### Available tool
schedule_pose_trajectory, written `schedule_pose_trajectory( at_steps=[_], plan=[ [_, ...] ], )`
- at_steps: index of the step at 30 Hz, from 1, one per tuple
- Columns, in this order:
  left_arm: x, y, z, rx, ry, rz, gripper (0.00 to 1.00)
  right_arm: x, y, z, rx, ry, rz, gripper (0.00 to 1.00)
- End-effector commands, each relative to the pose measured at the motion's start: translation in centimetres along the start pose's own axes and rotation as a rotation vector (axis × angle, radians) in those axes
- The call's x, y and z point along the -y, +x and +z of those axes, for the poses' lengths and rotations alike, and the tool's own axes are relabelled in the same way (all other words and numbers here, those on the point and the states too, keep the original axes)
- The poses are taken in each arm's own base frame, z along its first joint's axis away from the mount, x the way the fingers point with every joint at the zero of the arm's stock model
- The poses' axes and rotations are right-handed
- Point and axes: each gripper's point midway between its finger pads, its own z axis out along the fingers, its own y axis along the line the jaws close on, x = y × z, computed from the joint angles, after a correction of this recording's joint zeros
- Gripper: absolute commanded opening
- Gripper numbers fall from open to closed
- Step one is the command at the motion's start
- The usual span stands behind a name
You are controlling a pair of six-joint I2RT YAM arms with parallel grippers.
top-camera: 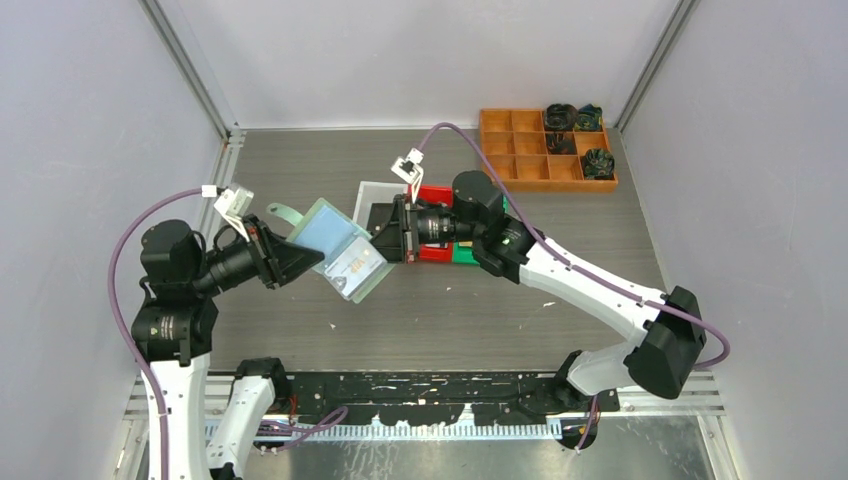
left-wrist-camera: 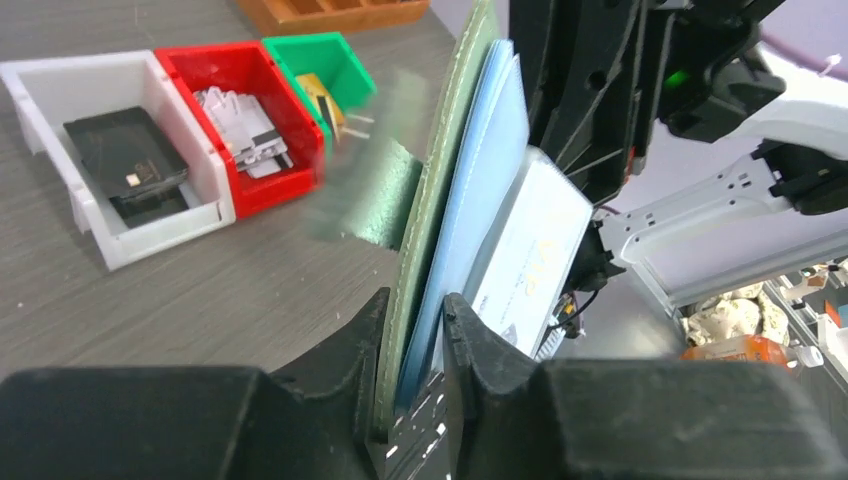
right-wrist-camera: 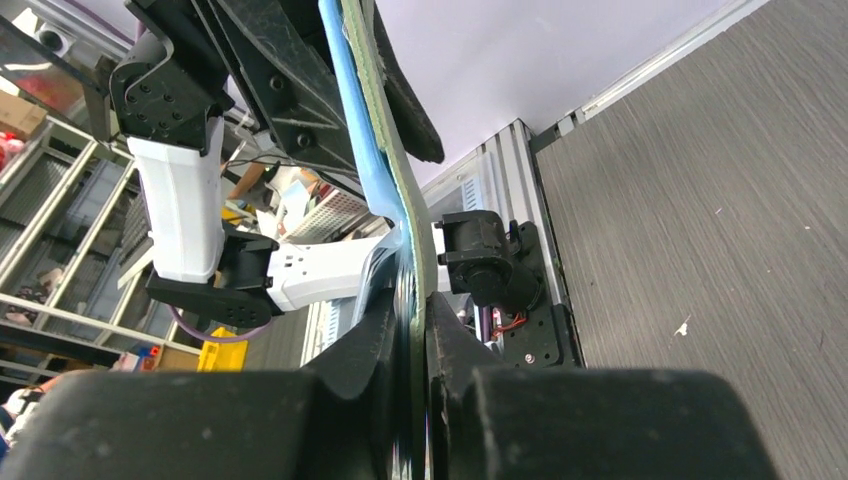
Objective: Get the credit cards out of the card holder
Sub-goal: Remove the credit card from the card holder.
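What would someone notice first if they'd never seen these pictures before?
The pale green card holder hangs in mid-air over the middle of the table, pinched between the left tool on one side and the right tool on the other. Just beyond it sit a white bin, a red bin and a green bin in a row, and an orange wooden tray fills the far right corner.

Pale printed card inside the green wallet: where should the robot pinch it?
Probably by its edge: the pale printed plastic card lies flat inside a clear pocket of the thin mint-green folding card holder. Come from the side opposite the left gripper, which clamps the holder.
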Motion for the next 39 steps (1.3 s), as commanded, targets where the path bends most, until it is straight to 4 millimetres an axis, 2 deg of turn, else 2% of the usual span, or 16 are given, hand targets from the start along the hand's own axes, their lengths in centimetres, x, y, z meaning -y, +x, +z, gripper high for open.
schedule_pose_trajectory(
  at_steps=[1, 2, 3, 4, 5, 8, 14, 16, 18, 21, 23, 26, 30, 32, 35, 39],
  plan=[
    [2.8, -3.2, -0.4, 0.081, 0.077, 0.052, 0.21, -3.9, -1.0, -1.0, 0.049, -0.119, -0.160, 0.01],
    [3.1, -3.3, -0.5, 0.083, 0.090, 0.050, 0.18, -3.7, -0.9, -1.2, 0.053, -0.113, -0.168, 0.01],
    [3.4, -3.4, -0.6, 0.084, 0.103, 0.050, 0.15, -3.5, -0.7, -1.2, 0.052, -0.106, -0.177, 0.06],
    [3.7, -3.5, -0.6, 0.084, 0.112, 0.055, 0.12, -3.2, -0.4, -1.4, 0.046, -0.096, -0.186, 0.14],
    [4.0, -3.5, -0.7, 0.083, 0.122, 0.063, 0.10, -3.0, -0.2, -1.5, 0.040, -0.085, -0.204, 0.27],
    [4.9, -3.3, -1.1, 0.067, 0.167, 0.098, 0.06, -2.1, 0.3, -2.2, 0.008, -0.026, -0.244, 0.45],
    [5.8, -3.0, -1.5, 0.053, 0.198, 0.163, 0.00, -1.3, 0.2, -4.8, -0.039, 0.082, -0.304, 0.60],
    [6.2, -3.0, -1.8, 0.051, 0.212, 0.204, 0.00, 0.1, 0.1, -6.4, -0.069, 0.206, -0.352, 0.65],
    [6.4, -2.8, -2.0, 0.047, 0.217, 0.234, 0.00, 1.3, -0.9, -8.5, -0.058, 0.328, -0.392, 0.68],
    [6.6, -2.5, -2.1, 0.038, 0.229, 0.246, 0.00, 0.3, -3.3, -11.2, 0.033, 0.378, -0.430, 0.70],
    [6.7, -2.3, -2.1, 0.028, 0.245, 0.236, 0.00, -1.3, -4.4, -11.7, 0.085, 0.348, -0.455, 0.72],
    [6.8, -2.2, -2.0, 0.016, 0.263, 0.213, 0.00, -3.6, -4.9, -10.9, 0.108, 0.237, -0.457, 0.73],
    [7.1, -1.9, -1.9, -0.011, 0.306, 0.139, 0.00, -6.3, -5.9, -9.0, 0.134, 0.041, -0.408, 0.74],
    [7.3, -2.1, -1.8, -0.019, 0.322, 0.092, 0.00, -6.4, -5.8, -8.1, 0.124, -0.013, -0.371, 0.73],
    [7.8, -2.9, -1.8, -0.010, 0.336, 0.048, 0.00, -5.6, -4.6, -6.9, 0.089, -0.032, -0.336, 0.71],
    [8.3, -4.2, -1.6, 0.010, 0.364, -0.039, 0.00, -5.4, -3.5, -6.2, 0.082, -0.054, -0.313, 0.60]
  ],
)
